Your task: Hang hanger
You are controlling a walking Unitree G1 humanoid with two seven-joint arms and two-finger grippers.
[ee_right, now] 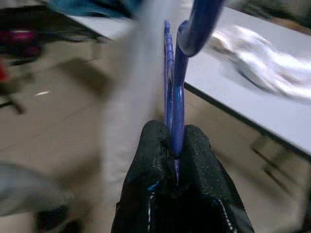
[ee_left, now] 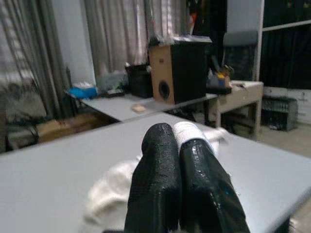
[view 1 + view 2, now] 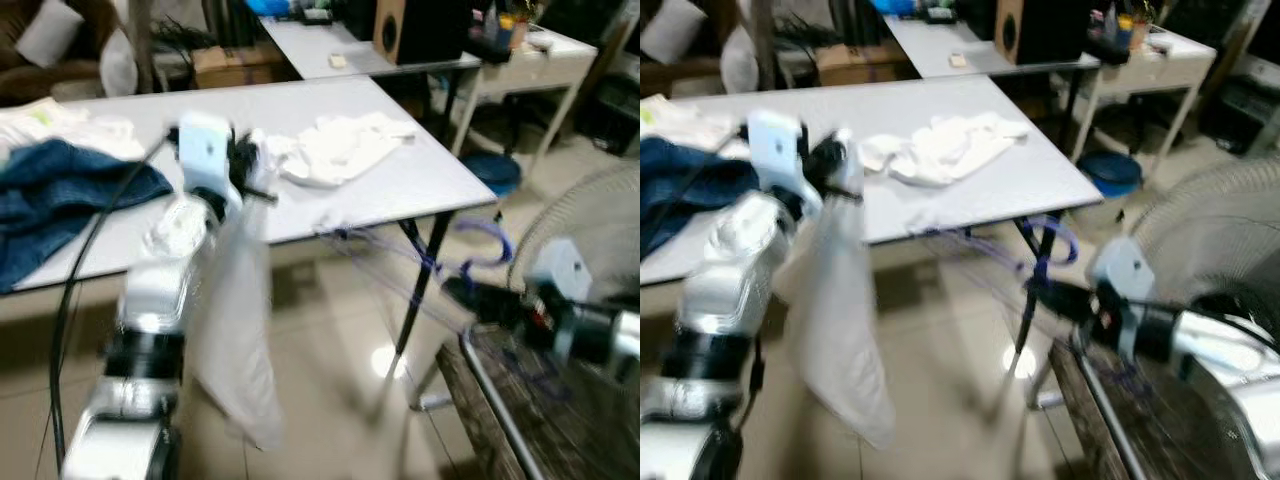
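Beside the grey table [image 3: 420, 180], I carry both pieces, nothing hung yet.

My right gripper [image 1: 176, 160] is clamped on the blue hanger [image 3: 480, 245], held low off the table's corner. My left gripper [image 2: 181, 145] is pinched tight on a white garment [image 3: 235, 330] dangling floorward. Dressing the hanger and finding a rail remain, I judge.

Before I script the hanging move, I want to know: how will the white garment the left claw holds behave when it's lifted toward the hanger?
Probably floppy: the white garment hangs straight down from the left claw in a long limp drape. It looks thin and light, so it may swing. The blue hanger pinched in the right claw seems thin-wired and may flex.
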